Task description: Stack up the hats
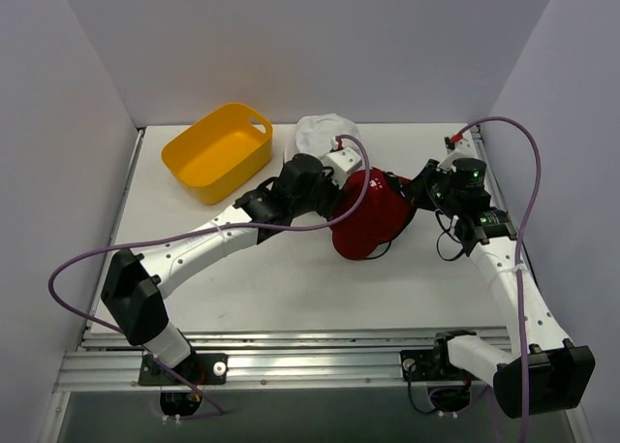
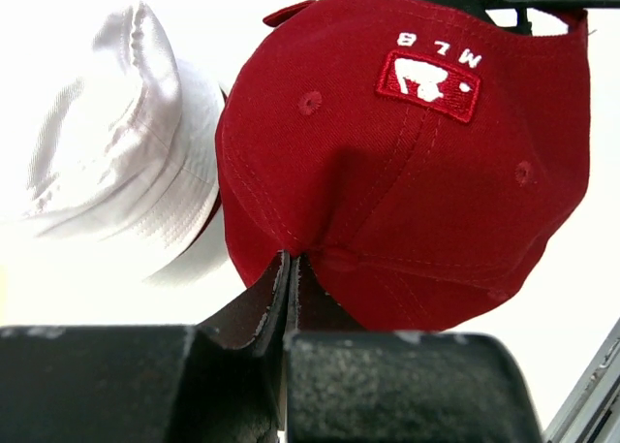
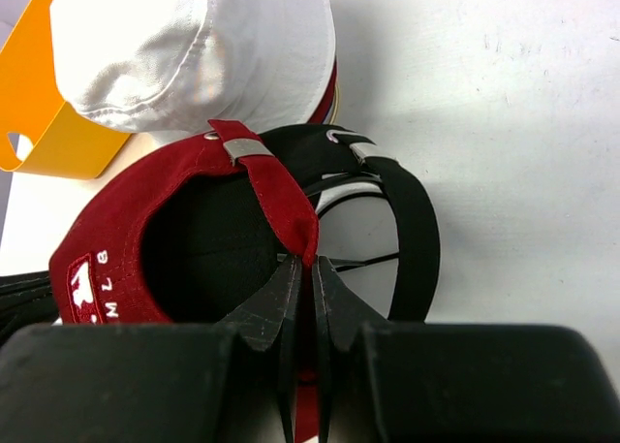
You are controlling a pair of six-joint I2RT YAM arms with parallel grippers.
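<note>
A red cap with a white logo (image 1: 370, 220) hangs between both grippers at the table's middle. My left gripper (image 1: 334, 203) is shut on its crown fabric; in the left wrist view the cap (image 2: 417, 162) fills the frame above my pinched left gripper (image 2: 291, 261). My right gripper (image 1: 418, 193) is shut on the cap's red back strap (image 3: 281, 196), as my right gripper (image 3: 312, 264) shows in the right wrist view. A black cap (image 3: 407, 220) lies under the red cap. A white bucket hat (image 1: 325, 133) sits behind; a maroon edge shows under the white hat (image 3: 194, 46). The blue hat is hidden.
A yellow plastic basket (image 1: 215, 152) stands at the back left of the table. Thin wire frame pieces (image 3: 363, 264) show inside the black cap. Purple cables loop from both arms. Grey walls close the table on three sides.
</note>
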